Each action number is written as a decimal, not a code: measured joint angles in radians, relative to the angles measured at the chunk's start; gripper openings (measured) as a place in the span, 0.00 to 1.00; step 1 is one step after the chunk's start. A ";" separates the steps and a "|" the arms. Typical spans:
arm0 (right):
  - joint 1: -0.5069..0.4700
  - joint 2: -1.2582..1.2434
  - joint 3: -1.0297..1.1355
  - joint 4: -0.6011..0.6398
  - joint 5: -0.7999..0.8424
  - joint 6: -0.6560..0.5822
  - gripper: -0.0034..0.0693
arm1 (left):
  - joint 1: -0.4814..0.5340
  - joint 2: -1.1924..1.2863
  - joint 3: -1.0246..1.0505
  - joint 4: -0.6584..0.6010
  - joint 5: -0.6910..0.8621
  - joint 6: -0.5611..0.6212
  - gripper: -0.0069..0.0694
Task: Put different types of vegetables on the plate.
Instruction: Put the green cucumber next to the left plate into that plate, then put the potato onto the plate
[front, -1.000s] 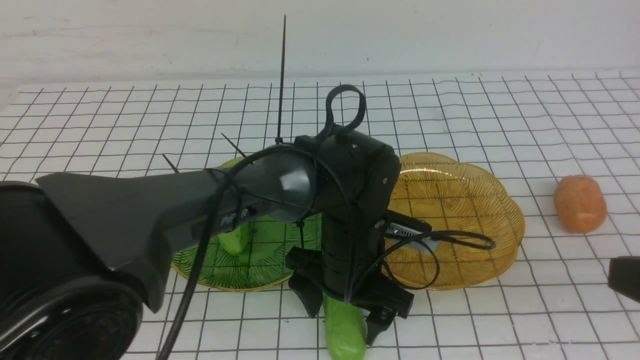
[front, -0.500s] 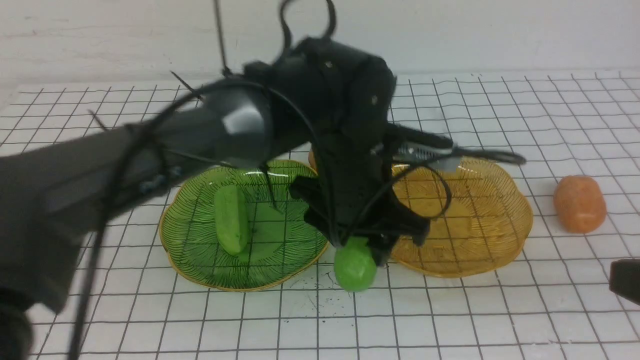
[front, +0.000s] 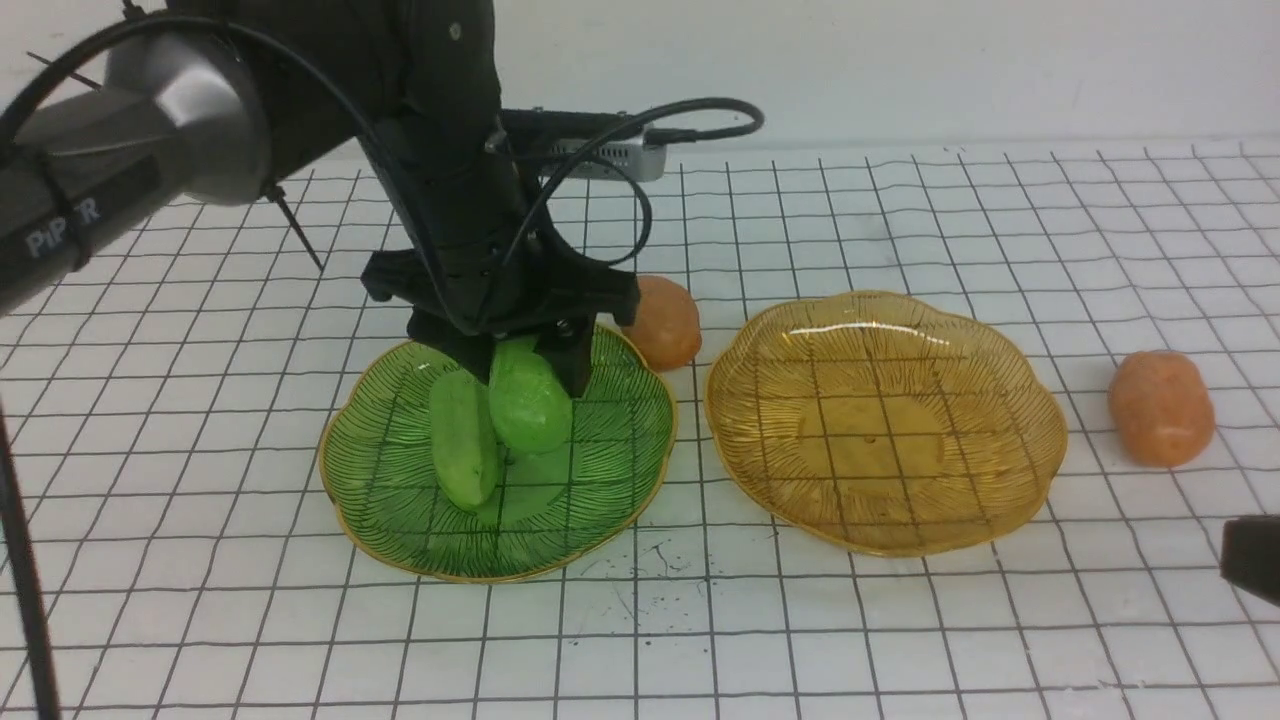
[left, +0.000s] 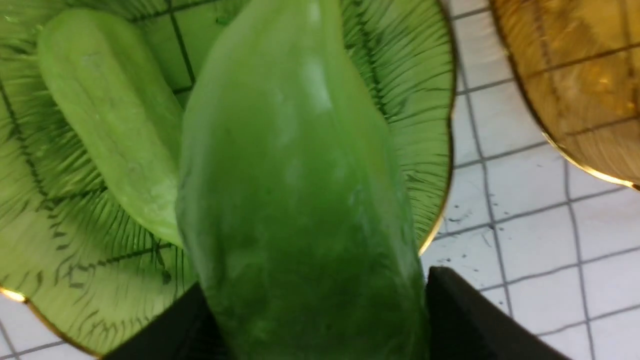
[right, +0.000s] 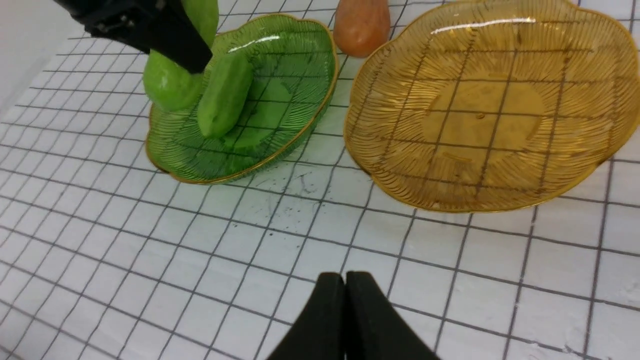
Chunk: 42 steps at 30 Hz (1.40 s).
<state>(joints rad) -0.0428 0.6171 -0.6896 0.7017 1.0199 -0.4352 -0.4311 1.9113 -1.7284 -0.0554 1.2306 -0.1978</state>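
Note:
My left gripper (front: 505, 360) is shut on a light-green cucumber (front: 527, 400) and holds it over the green plate (front: 610, 470). It hangs right beside a second cucumber (front: 463, 440) that lies in that plate. In the left wrist view the held cucumber (left: 295, 200) fills the middle, with the lying one (left: 110, 120) next to it. One orange potato (front: 662, 320) sits on the table behind the green plate. Another potato (front: 1160, 407) sits at the far right. The amber plate (front: 1030, 440) holds nothing. My right gripper (right: 345, 280) is shut and empty, high over the table near the front right.
The table is covered with a white grid-lined sheet (front: 900, 640). A white wall (front: 900, 70) runs along the back. The left arm (front: 150, 150) reaches in from the upper left, with cables hanging from it.
My left gripper has lifted the cucumber from the table's front and carried it back and left, from in front of the two plates to over the green plate.

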 joint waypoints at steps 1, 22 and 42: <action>0.000 0.001 0.000 -0.004 -0.004 0.007 0.03 | 0.000 0.002 0.000 0.000 0.000 0.000 0.64; -0.019 0.798 -0.561 -0.634 0.080 0.499 0.03 | 0.003 0.122 0.000 0.050 -0.020 0.092 0.79; -0.177 1.301 -0.772 -0.458 -0.074 0.435 0.90 | 0.017 -0.035 0.000 0.036 -0.003 0.184 0.08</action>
<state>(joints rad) -0.2200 1.9183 -1.4616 0.2441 0.9461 0.0000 -0.4138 1.8764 -1.7284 -0.0190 1.2279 -0.0142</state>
